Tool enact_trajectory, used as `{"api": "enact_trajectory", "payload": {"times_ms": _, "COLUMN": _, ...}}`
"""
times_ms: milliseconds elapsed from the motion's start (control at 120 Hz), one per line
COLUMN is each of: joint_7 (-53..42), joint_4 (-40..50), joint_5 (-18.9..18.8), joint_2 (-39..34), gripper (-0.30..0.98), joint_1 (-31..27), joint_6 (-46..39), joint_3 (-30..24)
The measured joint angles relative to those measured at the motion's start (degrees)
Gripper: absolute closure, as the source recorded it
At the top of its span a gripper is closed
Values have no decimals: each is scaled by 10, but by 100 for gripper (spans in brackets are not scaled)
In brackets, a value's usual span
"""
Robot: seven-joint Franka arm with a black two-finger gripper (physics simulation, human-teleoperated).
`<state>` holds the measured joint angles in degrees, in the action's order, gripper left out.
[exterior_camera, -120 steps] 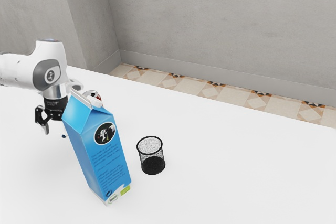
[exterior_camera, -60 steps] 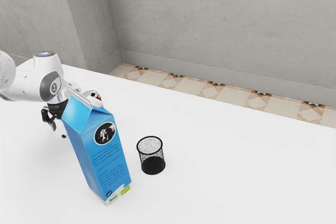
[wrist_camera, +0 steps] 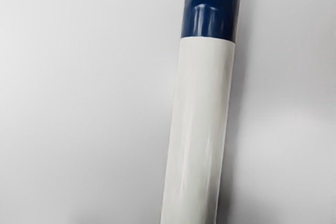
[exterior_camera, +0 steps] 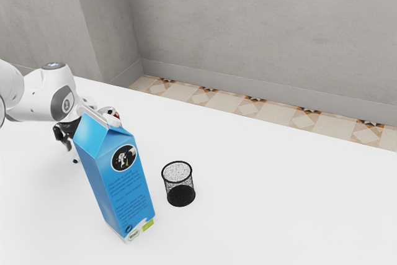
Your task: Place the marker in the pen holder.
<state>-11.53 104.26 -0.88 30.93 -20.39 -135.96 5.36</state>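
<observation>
One gripper (exterior_camera: pixel 63 140) above one marker (wrist_camera: pixel 199 129); can't tell grip. Exterior view, from one carton (exterior_camera: pixel 116 178): one pen holder (exterior_camera: pixel 180 194) three o'clock, one can (exterior_camera: pixel 110 111) twelve.

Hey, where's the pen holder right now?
In the exterior view, the pen holder stands upright on the white table, just to the exterior view's right of the blue carton.

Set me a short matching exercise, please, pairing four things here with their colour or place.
Things:
1. Marker
2. Pen holder
3. Carton
4. Can

Descriptions:
A. Partly hidden behind the bright blue thing in the exterior view
B. White with a dark blue end
C. Bright blue, with a folded peak on top
D. Black mesh

Right pairs: 1-B, 2-D, 3-C, 4-A
</observation>
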Motion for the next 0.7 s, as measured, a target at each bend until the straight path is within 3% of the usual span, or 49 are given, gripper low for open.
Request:
{"api": "enact_trajectory", "payload": {"times_ms": 142, "joint_7": -16, "joint_4": 0, "joint_5": -2, "joint_2": -2, "gripper": 41, "joint_1": 0, "joint_6": -1, "joint_3": 0}}
{"api": "enact_trajectory", "payload": {"times_ms": 283, "joint_7": -29, "joint_4": 0, "joint_5": -4, "joint_2": -1, "gripper": 59, "joint_1": 0, "joint_6": -2, "joint_3": 0}}
{"api": "enact_trajectory", "payload": {"times_ms": 458, "joint_7": -38, "joint_4": 0, "joint_5": -7, "joint_2": -1, "gripper": 73, "joint_1": 0, "joint_6": -3, "joint_3": 0}}
{"api": "enact_trajectory", "payload": {"times_ms": 700, "joint_7": -36, "joint_4": 1, "joint_5": -12, "joint_2": 0, "gripper": 79, "joint_1": 0, "joint_6": -8, "joint_3": 0}}
